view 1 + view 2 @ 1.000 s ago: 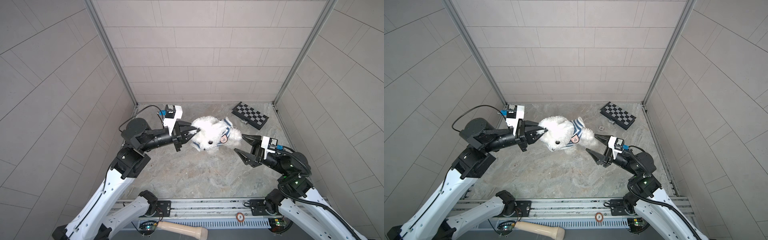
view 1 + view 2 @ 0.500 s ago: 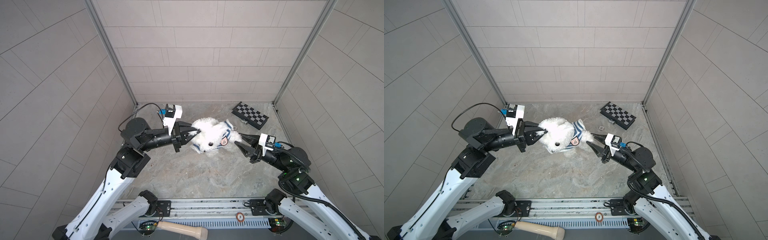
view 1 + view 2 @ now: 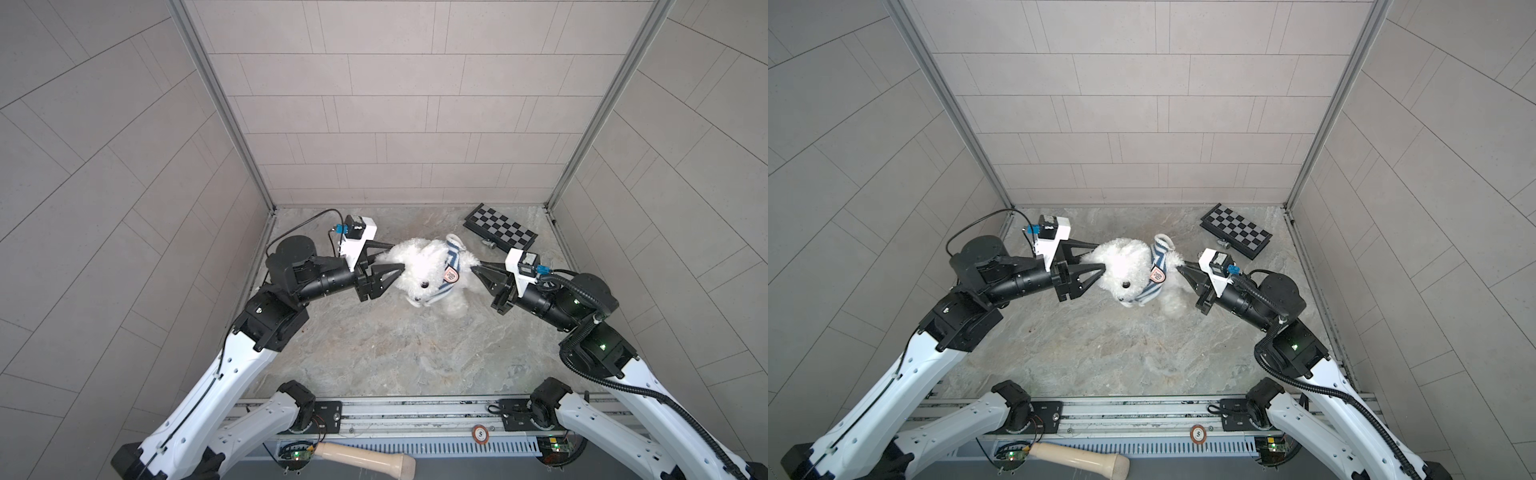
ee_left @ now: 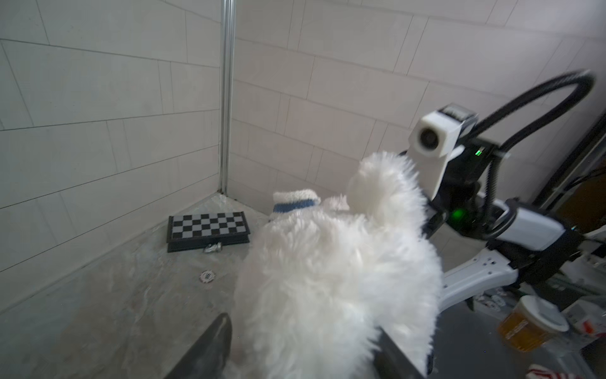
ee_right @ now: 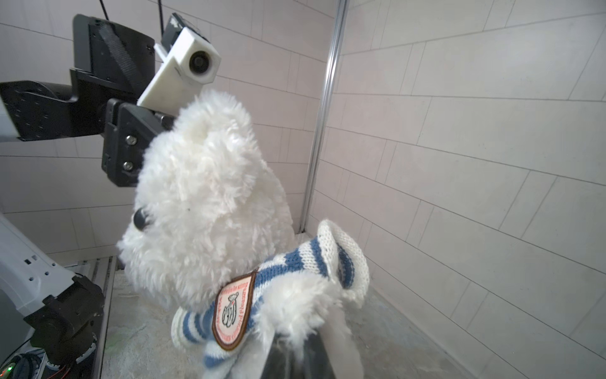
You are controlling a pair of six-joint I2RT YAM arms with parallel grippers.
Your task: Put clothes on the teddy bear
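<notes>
Above the bench hangs the teddy bear. The left end effector is spread around its head; the right end effector pinches its fur. The striped shirt is bunched at the neck: likely best to grip knit, not fur. Behind, a chessboard.

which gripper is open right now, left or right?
The left gripper: its jaws stand spread on either side of the teddy bear, at its head. The right gripper is shut, pinching the bear's fur beside the striped shirt.

Round disc on the front rail reads 5; badge lettering unreadable
</notes>
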